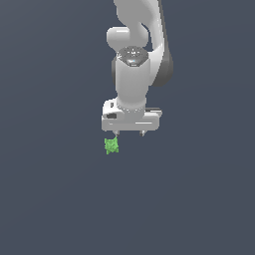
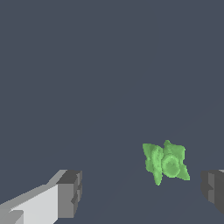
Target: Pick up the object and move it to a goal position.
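In the exterior view, 1 white arm is seen coming down from above. The gripper (image 1: 129, 133) is at its bottom end, and 2 short fingertips poke out under it. The object (image 1: 111, 145) is a very small, bright green, spiky lump. It is seen just below the gripper, under the fingertip toward the exterior view's left, not under the middle. A small gap seems to be left between that fingertip and the object, so nothing is held. It cannot be told from this view whether the object rests on the dark grey floor (image 1: 50, 199), because no shadow is shown.

In the wrist view, the gripper (image 2: 144, 192) is seen spread wide, with 2 grey pads (image 2: 70, 192) far apart. The object (image 2: 166, 162) is seen between them, much nearer to 1 pad than to the other. It is not touched by either pad.

The object is judged to be very light and hard, with a bumpy shape. It could slip or flip away if only a spike is pinched. It is best taken across its thick middle, with the gripper first brought over it so both pads meet it together.
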Controlling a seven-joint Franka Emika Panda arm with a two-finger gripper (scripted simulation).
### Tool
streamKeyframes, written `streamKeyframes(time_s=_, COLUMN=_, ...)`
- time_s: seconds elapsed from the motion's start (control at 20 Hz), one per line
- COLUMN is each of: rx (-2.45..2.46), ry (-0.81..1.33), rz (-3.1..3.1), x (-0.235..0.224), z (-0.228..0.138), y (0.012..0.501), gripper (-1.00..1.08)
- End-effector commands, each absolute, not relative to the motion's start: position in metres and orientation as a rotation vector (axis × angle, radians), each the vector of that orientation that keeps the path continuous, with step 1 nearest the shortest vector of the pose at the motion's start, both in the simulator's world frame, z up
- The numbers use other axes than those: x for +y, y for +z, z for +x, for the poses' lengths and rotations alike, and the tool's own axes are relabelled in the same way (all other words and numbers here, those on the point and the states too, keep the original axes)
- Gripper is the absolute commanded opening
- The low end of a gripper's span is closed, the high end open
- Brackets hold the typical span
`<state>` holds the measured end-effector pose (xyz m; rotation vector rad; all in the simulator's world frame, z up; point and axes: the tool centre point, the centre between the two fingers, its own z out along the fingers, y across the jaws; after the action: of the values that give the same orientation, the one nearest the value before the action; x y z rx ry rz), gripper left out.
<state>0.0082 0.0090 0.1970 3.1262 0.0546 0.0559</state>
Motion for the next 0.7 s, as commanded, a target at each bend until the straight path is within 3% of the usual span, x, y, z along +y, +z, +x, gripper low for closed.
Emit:
streamKeyframes(time_s=0.0, rx=0.055, ry=0.056, rz=3.126, x=0.009, z=0.008, y=0.197, gripper=1.0)
streamKeyframes(time_s=0.65, rx=0.047, ry=0.073, rz=3.103, x=-0.021, z=0.007, y=0.202, gripper=1.0)
